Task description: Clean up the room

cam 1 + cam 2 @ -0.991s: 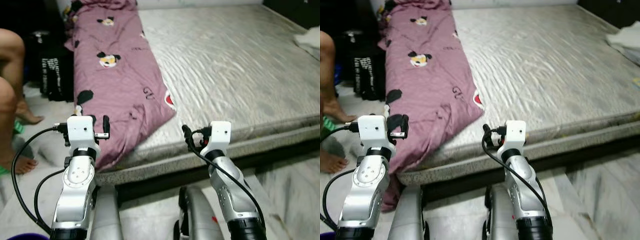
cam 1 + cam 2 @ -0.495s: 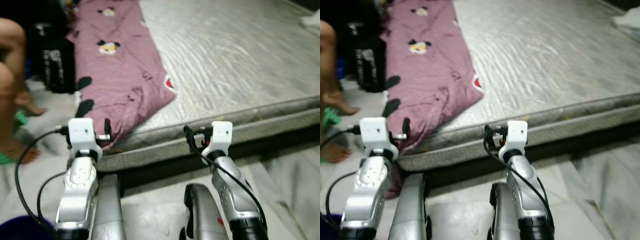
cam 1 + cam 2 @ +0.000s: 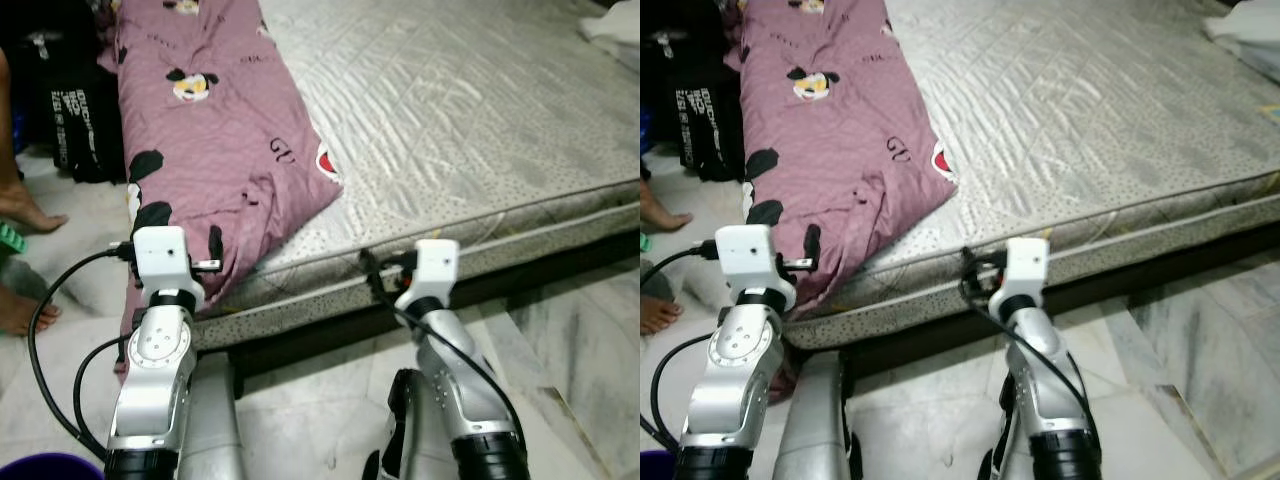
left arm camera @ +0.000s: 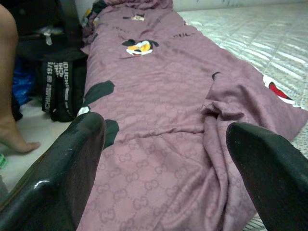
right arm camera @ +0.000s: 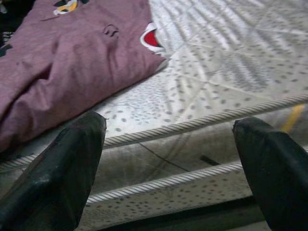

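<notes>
- Left eye view: the purple blanket [image 3: 215, 130] lies along the left side of the bare grey mattress [image 3: 470, 120], its near end drooping over the mattress edge toward the pale marble floor [image 3: 560, 340]. The left gripper [image 3: 205, 262] hangs just before that drooping end, apart from it; the right gripper [image 3: 375, 280] is level with the mattress edge, further right. A person's bare foot [image 3: 25, 308] stands on the floor at far left, beside a black bag [image 3: 85, 120].
- Right eye view: the same layout. A white cloth [image 3: 1245, 25] sits at the far right corner of the mattress. The likely risk is a bad pinch: the blanket is broad and limp, so a grab at the hanging corner could drag the whole length off the bed onto the floor, or slip free.
- Left wrist view: the left fingers [image 4: 53, 178] are spread wide with nothing between them, aimed at the creased cloth just ahead. The person's leg [image 4: 9, 86] is near this side, so a wide swing leftward could brush it.
- Right wrist view: the right fingers [image 5: 53, 173] are also wide apart and empty, facing the corded seam of the mattress. Pushing forward from here would drive them into the mattress side, not cloth.
</notes>
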Available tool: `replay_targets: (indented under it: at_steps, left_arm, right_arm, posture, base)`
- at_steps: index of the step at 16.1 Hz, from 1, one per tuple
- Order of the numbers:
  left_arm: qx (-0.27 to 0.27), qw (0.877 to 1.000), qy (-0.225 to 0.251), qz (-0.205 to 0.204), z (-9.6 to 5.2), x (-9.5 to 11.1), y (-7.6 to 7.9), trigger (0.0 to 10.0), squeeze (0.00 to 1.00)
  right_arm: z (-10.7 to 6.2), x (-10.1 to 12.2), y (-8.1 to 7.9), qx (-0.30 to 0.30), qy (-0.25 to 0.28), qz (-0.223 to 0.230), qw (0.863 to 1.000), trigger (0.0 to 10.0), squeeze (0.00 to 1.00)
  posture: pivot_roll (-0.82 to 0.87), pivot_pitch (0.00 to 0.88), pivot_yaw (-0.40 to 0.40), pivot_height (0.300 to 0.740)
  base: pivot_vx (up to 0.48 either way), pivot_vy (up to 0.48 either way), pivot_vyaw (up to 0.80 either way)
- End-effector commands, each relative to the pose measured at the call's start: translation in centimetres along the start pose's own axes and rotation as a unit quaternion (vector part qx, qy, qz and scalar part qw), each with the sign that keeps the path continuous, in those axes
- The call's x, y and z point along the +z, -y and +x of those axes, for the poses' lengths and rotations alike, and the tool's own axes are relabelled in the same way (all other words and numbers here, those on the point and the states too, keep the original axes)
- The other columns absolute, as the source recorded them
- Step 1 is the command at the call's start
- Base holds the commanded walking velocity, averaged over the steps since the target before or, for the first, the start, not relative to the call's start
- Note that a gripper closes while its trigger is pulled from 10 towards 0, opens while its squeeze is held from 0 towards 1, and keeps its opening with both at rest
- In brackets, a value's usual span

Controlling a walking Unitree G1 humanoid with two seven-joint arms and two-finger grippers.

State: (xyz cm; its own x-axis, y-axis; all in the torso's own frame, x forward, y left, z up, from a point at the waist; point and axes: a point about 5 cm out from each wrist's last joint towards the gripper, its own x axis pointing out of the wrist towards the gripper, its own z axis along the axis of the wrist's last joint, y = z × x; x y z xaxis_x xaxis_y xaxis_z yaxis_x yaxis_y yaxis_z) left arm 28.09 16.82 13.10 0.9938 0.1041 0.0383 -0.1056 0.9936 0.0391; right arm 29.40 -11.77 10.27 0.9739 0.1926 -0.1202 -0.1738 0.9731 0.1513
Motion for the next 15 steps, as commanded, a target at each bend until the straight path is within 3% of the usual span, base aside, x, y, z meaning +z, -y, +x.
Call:
replay_targets:
  at_steps: [1,6,15]
  left_arm:
    - [-0.002,1.0,0.003,0.0,-0.1,0.1,0.0,10.0,0.0]
    - [-0.008,1.0,0.002,-0.003,-0.1,0.0,0.2,10.0,0.0]
    - [0.014,0.999,-0.029,-0.014,0.4,-1.0,0.3,10.0,0.0]
  right_arm:
    - [-0.1,0.1,0.3,-0.001,0.002,0.0,1.0,10.0,0.0]
    - [-0.2,0.0,0.3,-0.002,0.0,0.001,1.0,10.0,0.0]
    - [-0.3,-0.2,0.4,-0.001,-0.006,0.001,1.0,10.0,0.0]
  posture:
    - [0.0,0.131,-0.014,0.518]
    - [0.0,0.124,-0.016,0.518]
    - [0.0,0.115,-0.015,0.518]
  base:
    - [0.364,0.0,0.0]
    - [0.362,0.0,0.0]
    - [0.0,0.0,0.0]
